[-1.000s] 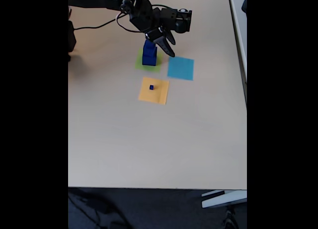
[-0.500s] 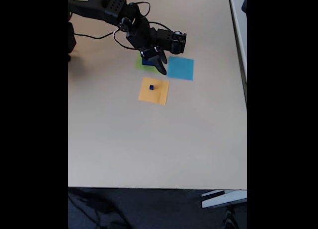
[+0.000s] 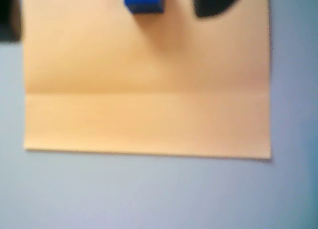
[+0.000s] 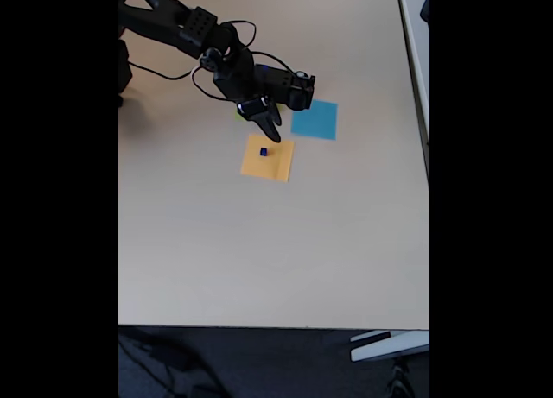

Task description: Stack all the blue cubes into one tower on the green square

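Beige table (image 4: 259, 243) carries three paper sheets: an orange-yellow square (image 4: 267, 157), a cyan-blue square (image 4: 314, 119), and the green square (image 4: 241, 114), of which you see just a sliver beneath the arm in the fixed view.

Your end effector (image 4: 270, 132) hangs over the far edge of the orange-yellow square, pointing down toward the small blue cube (image 4: 263, 151) resting on that sheet. In the wrist view that cube (image 3: 144, 1) sits at the top of the frame, with one dark fingertip (image 3: 213, 3) to its right, apart from it. The fingers appear spread and hold nothing.

Judgement: you are on the approach to collect this last small cube. Any tower on the green square is hidden by the arm.

Next move: advance so the cube lies between the fingers, descend, then close. The cube is tiny; centre carefully.
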